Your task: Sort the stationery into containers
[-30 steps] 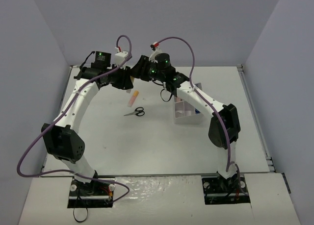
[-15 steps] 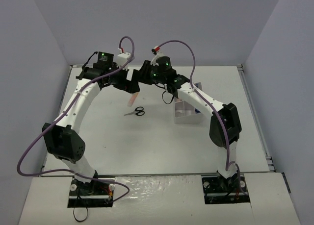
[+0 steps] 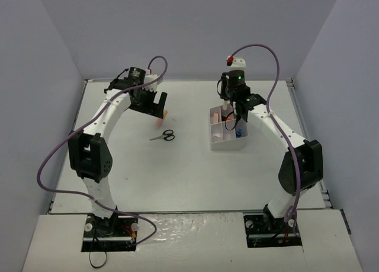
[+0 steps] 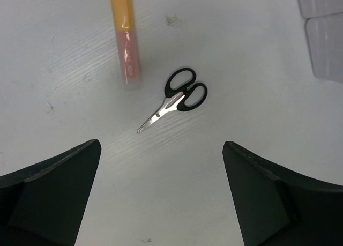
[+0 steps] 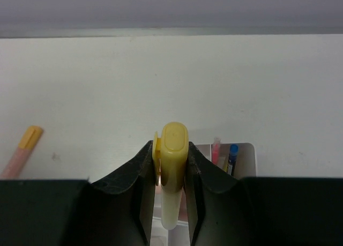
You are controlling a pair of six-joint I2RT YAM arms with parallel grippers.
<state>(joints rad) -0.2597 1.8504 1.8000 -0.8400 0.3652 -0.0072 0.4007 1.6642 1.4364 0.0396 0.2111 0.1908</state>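
Observation:
My right gripper (image 5: 171, 173) is shut on a yellow highlighter (image 5: 173, 149), cap end up, held over the white organiser tray (image 3: 227, 144). The tray (image 5: 247, 149) shows a pink pen (image 5: 216, 148) and a blue-capped item (image 5: 232, 155) in one compartment. My left gripper (image 4: 161, 198) hangs open and empty above the table, over to the left of the tray. Below it lie black-handled scissors (image 4: 178, 96) and an orange-capped pink highlighter (image 4: 128, 47). In the top view the scissors (image 3: 164, 136) and that highlighter (image 3: 160, 120) lie just in front of the left gripper (image 3: 156, 108).
Grey walls close the table at the back and on both sides. A pink block (image 3: 217, 115) sits in the tray's back-left compartment. A corner of the tray (image 4: 324, 37) shows at the left wrist view's top right.
The two grippers were together at the back centre; they have parted. The left gripper opened wide and sank lower. The right arm swung right over the tray with the yellow highlighter.

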